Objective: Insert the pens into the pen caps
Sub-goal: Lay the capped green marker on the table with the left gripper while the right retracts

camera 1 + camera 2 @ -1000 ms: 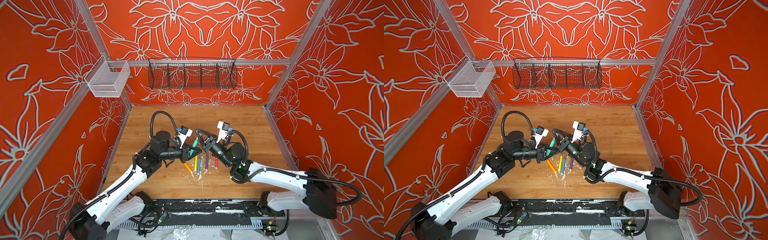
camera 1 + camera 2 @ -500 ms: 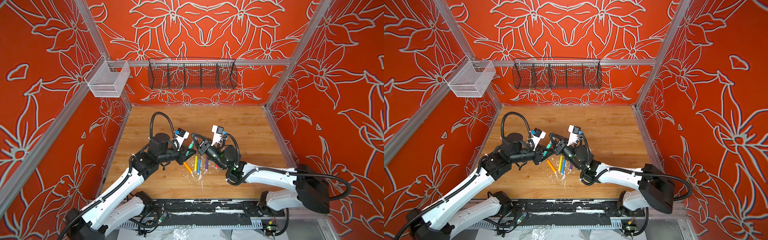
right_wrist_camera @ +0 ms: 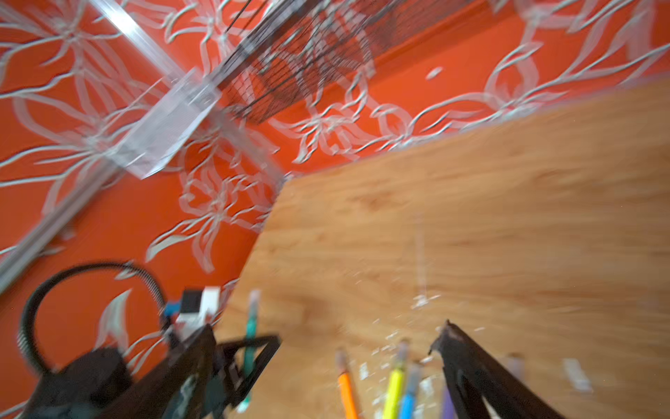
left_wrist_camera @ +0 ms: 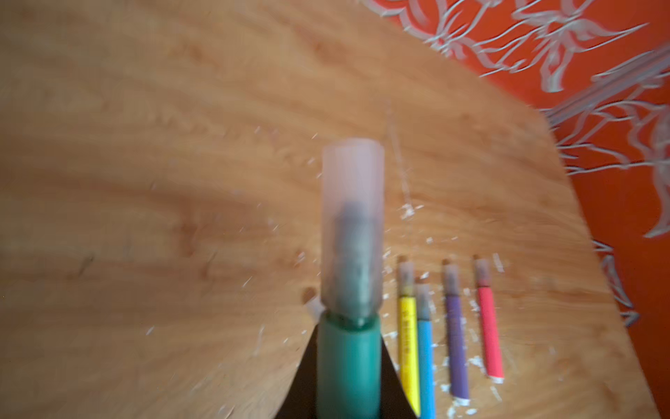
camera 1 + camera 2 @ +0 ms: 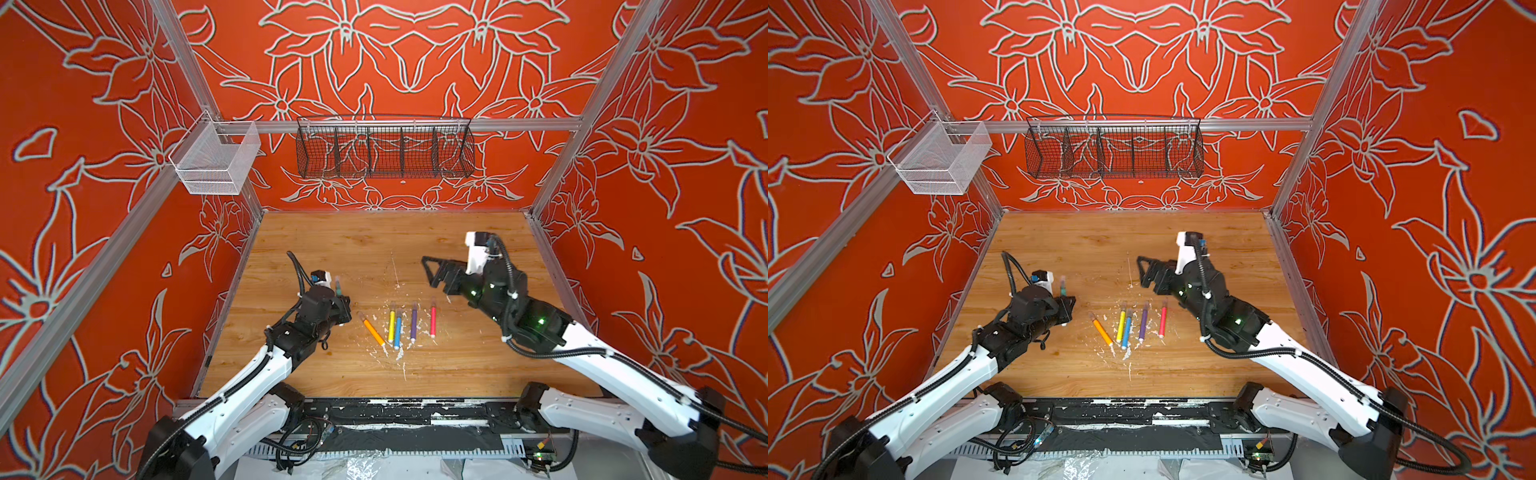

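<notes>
Left gripper [image 5: 340, 306] clamped on green pen [image 4: 348, 362], cap [image 4: 353, 217] seated; right gripper [image 5: 429, 272] empty, jaws wide: lay pen flat beside the row [image 5: 399, 326] to its left before releasing.

Left hand [image 5: 1067, 306] grips the green pen [image 5: 1062, 287], five pens [image 5: 1121, 326] lying nearby.

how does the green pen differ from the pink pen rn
The green pen is gripped in the left tool; the pink pen lies untouched. The green pen is raised off the wooden table; the pink pen rests flat on it. Both are capped.
</notes>
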`<state>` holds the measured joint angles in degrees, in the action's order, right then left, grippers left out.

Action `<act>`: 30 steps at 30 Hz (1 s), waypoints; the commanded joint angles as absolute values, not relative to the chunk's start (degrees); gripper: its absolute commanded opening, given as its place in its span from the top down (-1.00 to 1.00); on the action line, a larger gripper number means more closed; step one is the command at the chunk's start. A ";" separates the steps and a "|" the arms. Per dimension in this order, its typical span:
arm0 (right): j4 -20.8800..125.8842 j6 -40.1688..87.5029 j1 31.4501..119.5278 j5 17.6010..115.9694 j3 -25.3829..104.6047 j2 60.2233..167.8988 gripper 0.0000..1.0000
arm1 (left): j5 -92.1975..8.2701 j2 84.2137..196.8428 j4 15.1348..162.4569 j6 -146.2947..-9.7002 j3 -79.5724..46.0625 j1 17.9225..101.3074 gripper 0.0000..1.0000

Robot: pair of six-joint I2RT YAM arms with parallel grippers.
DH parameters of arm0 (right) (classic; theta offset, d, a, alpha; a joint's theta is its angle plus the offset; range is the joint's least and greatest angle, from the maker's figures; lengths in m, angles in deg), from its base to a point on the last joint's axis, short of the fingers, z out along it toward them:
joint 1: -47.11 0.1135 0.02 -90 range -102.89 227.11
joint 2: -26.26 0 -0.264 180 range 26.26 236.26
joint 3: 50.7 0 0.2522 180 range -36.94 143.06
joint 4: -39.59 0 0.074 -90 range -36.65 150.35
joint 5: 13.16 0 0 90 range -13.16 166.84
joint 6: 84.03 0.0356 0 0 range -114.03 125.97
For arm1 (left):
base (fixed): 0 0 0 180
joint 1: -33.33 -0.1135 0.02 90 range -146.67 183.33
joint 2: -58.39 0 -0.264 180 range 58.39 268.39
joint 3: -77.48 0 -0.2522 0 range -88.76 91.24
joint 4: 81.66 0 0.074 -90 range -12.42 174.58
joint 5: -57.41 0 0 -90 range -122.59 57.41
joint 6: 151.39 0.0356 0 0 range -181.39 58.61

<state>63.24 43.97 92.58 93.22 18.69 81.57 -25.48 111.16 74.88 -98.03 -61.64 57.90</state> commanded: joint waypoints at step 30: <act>9.26 0.27 63.84 118.60 -19.25 100.49 -0.96 | -20.04 130.75 68.32 -101.59 -57.57 58.39 -0.28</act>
